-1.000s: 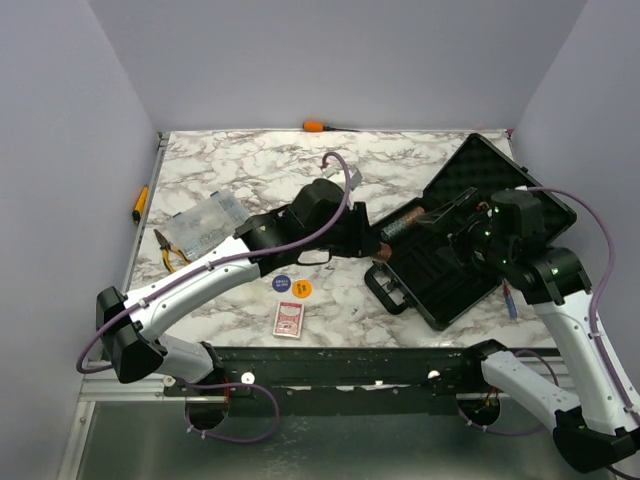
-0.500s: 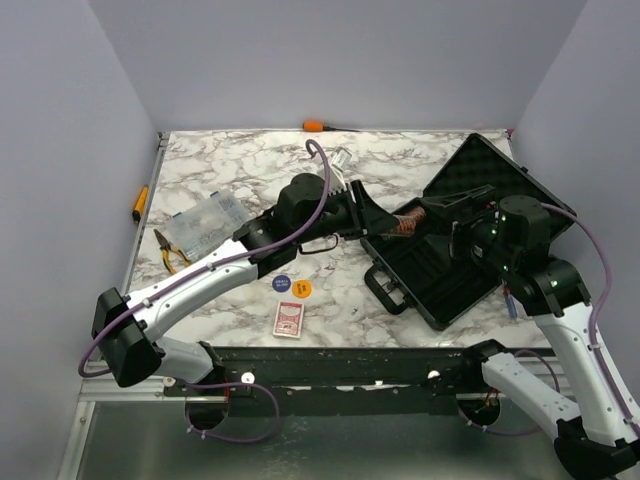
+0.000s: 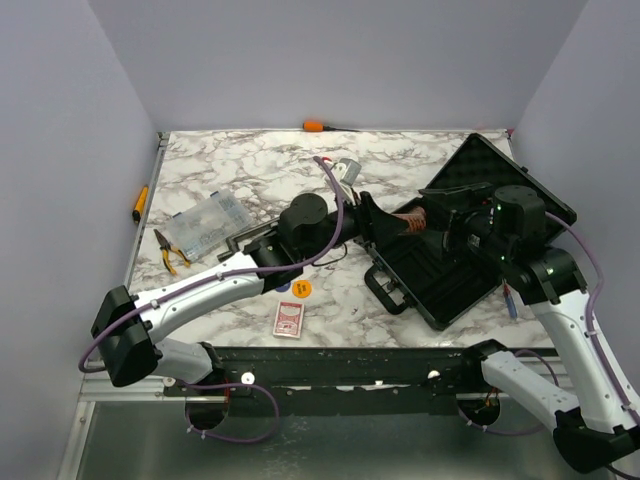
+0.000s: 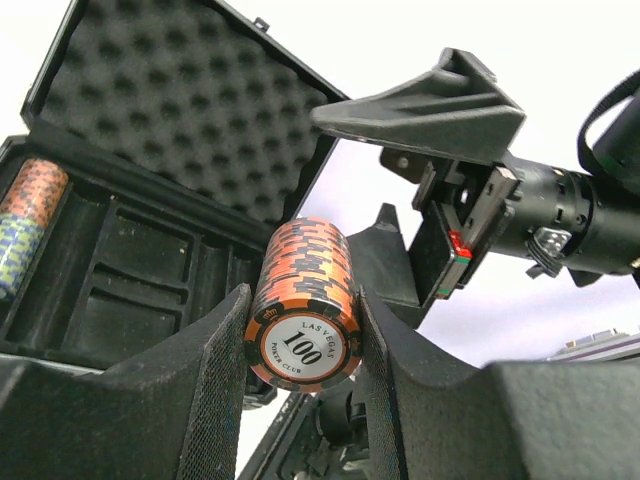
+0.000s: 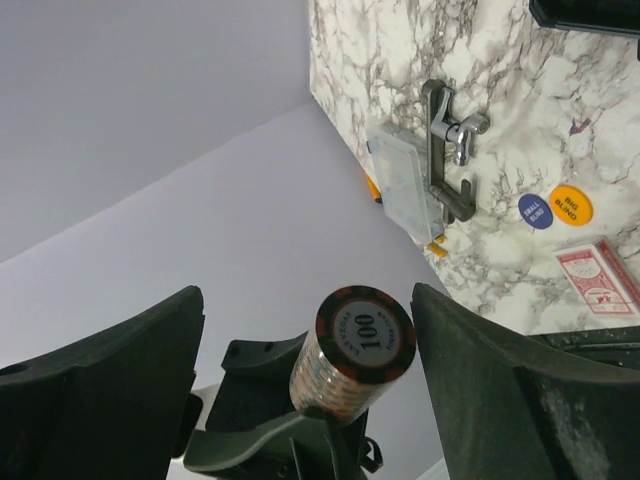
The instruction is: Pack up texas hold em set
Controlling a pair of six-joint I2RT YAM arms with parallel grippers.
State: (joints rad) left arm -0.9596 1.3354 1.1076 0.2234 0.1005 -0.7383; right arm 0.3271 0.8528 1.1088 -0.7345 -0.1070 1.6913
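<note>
The black case (image 3: 440, 275) lies open at the right, its foam-lined lid (image 3: 505, 180) tilted back. My left gripper (image 3: 385, 217) is shut on an orange-and-black stack of "100" chips (image 3: 409, 222), held sideways over the case's left end. In the left wrist view the stack (image 4: 305, 300) is pinched between both fingers of the gripper (image 4: 302, 312), and another chip stack (image 4: 28, 200) lies in the case tray. My right gripper (image 3: 442, 212) is open and faces the held stack (image 5: 360, 350), which shows between its spread fingers (image 5: 308, 300). The red-backed deck (image 3: 289, 319), the orange disc (image 3: 302, 288) and the blue disc (image 3: 283, 284) lie on the table.
A clear plastic box (image 3: 205, 222) and a grey clamp (image 3: 243, 238) lie at the left, with orange-handled pliers (image 3: 165, 250) beside them. An orange screwdriver (image 3: 315, 126) lies at the back edge. The marble table (image 3: 250, 170) has walls on three sides.
My left gripper has carried the chip stack a little to the right, toward the case. My right gripper has shifted over the case and now faces the stack.
</note>
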